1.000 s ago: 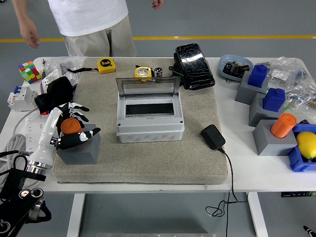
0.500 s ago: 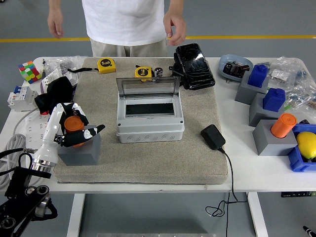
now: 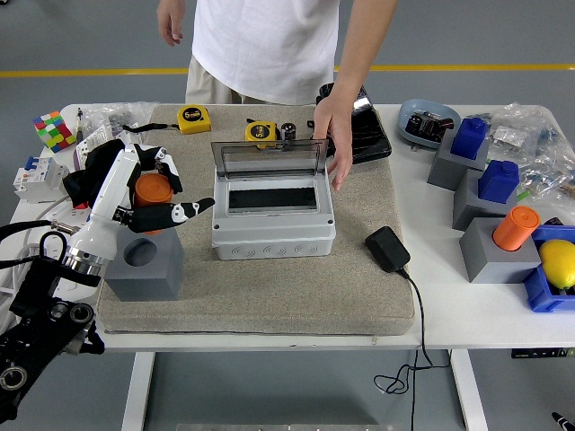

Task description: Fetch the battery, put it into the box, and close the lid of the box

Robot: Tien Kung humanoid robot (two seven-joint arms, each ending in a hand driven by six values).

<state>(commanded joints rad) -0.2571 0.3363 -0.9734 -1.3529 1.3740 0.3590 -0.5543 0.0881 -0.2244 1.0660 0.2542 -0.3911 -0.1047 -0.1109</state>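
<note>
The left robot hand point(image 3: 154, 199) is closed around the orange battery point(image 3: 153, 190), pinching it between thumb and fingers and holding it clear above the empty round socket of the grey holder block point(image 3: 144, 267), to the left of the box point(image 3: 273, 212). The right robot hand is not in view. Risk 1: collision with the person's hand point(image 3: 333, 135), which rests at the right edge of the raised lid point(image 3: 269, 160); a transfer toward the box could bring the robot hand close to it, and the lid could be shifted by that contact. Risk 2: slip. The battery is a smooth, short cylinder gripped only on its sides, so a tilt or a quick sideways move could let it rotate or drop onto the beige mat point(image 3: 269, 296). Risk 3: misplacement. The opening in the box top is a narrow dark rectangle, and a battery released off-centre would likely land on the grey rim and roll. Risk 4: the lid stands upright behind the opening, so too deep a reach could strike it. The battery appears bright orange, cylindrical and upright, with its lower part hidden by the fingers; no markings can be made out. The box sits on the mat on the counter point(image 3: 467, 314), lid open.
</note>
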